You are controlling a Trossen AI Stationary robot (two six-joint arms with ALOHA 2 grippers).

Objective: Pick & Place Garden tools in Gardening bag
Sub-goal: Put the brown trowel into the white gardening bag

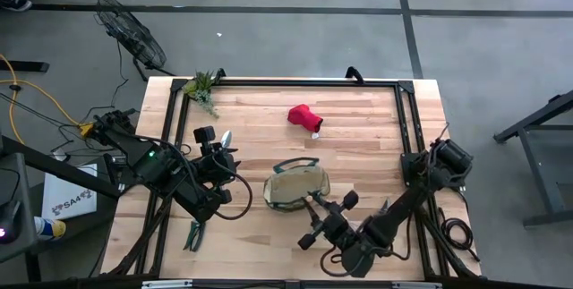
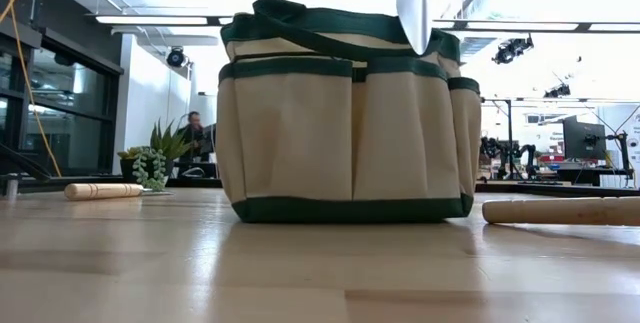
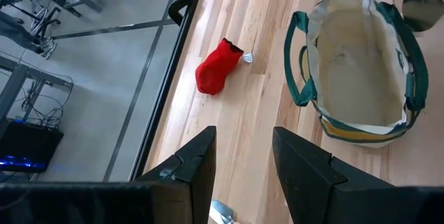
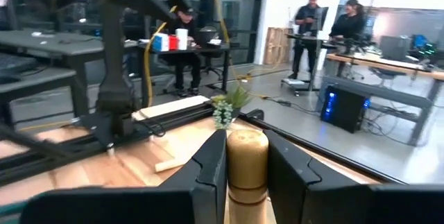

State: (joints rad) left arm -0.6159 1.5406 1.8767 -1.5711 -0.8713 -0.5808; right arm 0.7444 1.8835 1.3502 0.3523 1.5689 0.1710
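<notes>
The tan gardening bag [image 1: 295, 184] with green trim stands upright and open at the table's middle, also in the low view [image 2: 340, 113] and the left wrist view [image 3: 361, 64]. My right gripper [image 4: 246, 148] is at the bag's near right rim [image 1: 315, 207], shut on a wooden-handled trowel whose silver blade [image 2: 412, 3] hangs point down by the bag's top. My left gripper [image 3: 243, 161] hovers open, high over the table's left [image 1: 215, 144]. Below it a second trowel's blade [image 1: 226, 137] lies on the wood. A red glove [image 1: 304, 117] lies toward the far edge. My right gripper pinches the trowel's wooden handle [image 4: 246, 175] between its two fingers [image 4: 211, 168], just below the handle's rounded top end. The fingers come in level and lie across the handle. The trowel stands upright, handle up and blade down, lifted clear of the table.
Green pruners [image 1: 192, 233] lie near the front left, partly under the left arm. A leafy plant sprig [image 1: 201, 88] sits at the far left corner. In the low view a wooden handle [image 2: 560, 210] lies close on the right, another [image 2: 100, 191] farther left. Black rails edge the table.
</notes>
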